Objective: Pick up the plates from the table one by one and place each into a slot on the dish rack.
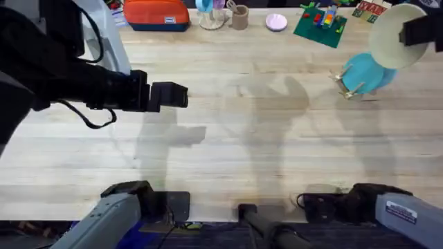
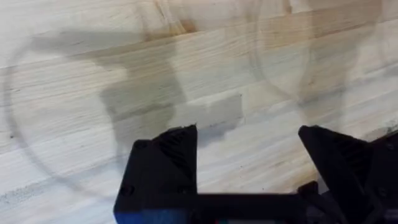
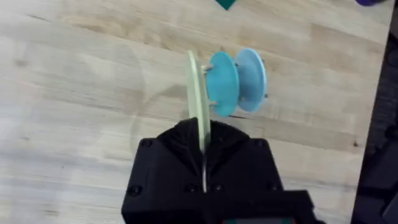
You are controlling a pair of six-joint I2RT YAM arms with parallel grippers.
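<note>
Right gripper (image 3: 204, 152) clamps the cream plate (image 3: 196, 93) on edge, raised near the dish rack (image 1: 353, 88); free slot lies beside the teal plate (image 3: 222, 83); left gripper (image 2: 249, 162) wide open, well apart.

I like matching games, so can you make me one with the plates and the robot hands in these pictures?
Things:
1. cream-yellow plate
2. teal plate
3. left gripper
4. red pouch

Where or how:
A. standing in the dish rack
B. open over bare table, holding nothing
C. lying at the far edge of the table
D. pinched on edge in the right gripper, above the table

Pairs: 1-D, 2-A, 3-B, 4-C
</note>
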